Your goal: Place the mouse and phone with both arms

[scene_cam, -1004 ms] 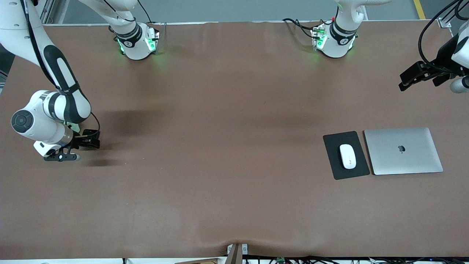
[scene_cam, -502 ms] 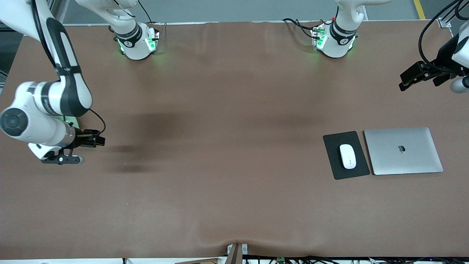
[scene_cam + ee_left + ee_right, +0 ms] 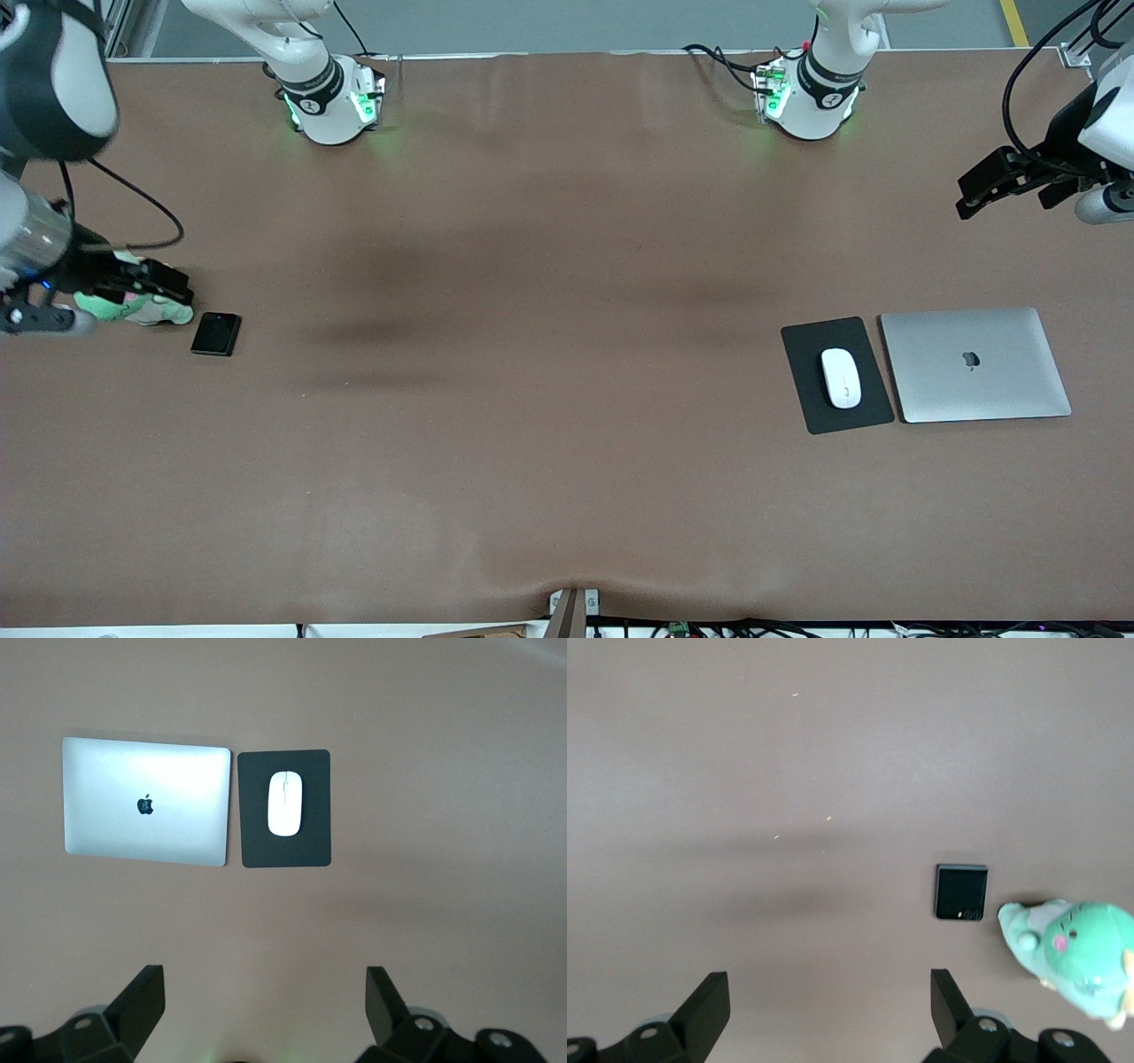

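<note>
The phone [image 3: 216, 334] lay at the right arm's table end beside a plush toy [image 3: 142, 306], under the spread, empty right gripper [image 3: 133, 285]; the mouse [image 3: 841, 377] sat on its pad [image 3: 837, 375], with the left gripper [image 3: 992, 182] also spread.

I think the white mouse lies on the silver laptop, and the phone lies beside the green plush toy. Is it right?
Not fully. The mouse lies on the black pad beside the laptop, as the front view shows. The phone is indeed beside the toy.

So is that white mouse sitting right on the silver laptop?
No, the mouse lies on the dark pad beside the closed laptop, not on it.
</note>
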